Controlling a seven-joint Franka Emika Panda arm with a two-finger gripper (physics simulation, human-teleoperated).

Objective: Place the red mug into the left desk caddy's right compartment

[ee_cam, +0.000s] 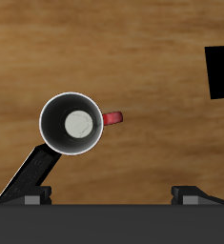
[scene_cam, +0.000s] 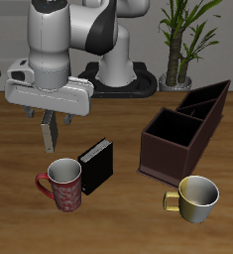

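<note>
Red mug [scene_cam: 65, 185] with whitish swirl pattern, red handle and grey inside: upright on wooden desk [scene_cam: 118, 223], near its front edge, untouched, outside long dark maroon-brown desk caddy [scene_cam: 184, 132]. Small black book [scene_cam: 97, 164] just beside that mug, on the side toward the caddy, leaning on one edge. Two-tone yellow and white mug [scene_cam: 196, 197] with white inside also upright, close to the caddy's nearer end and well apart from red mug. Right compartment [scene_cam: 171, 130], the caddy's large square section at that nearer end, holding nothing. End effector [scene_cam: 48, 129] poised above and a little behind red mug, fingers pointing down, released with a wide gap, gripping nothing. From wrist camera, red mug [ee_cam: 74, 122] seen straight down, rim round, handle sideways, black book [ee_cam: 220, 72] at frame edge.
</note>
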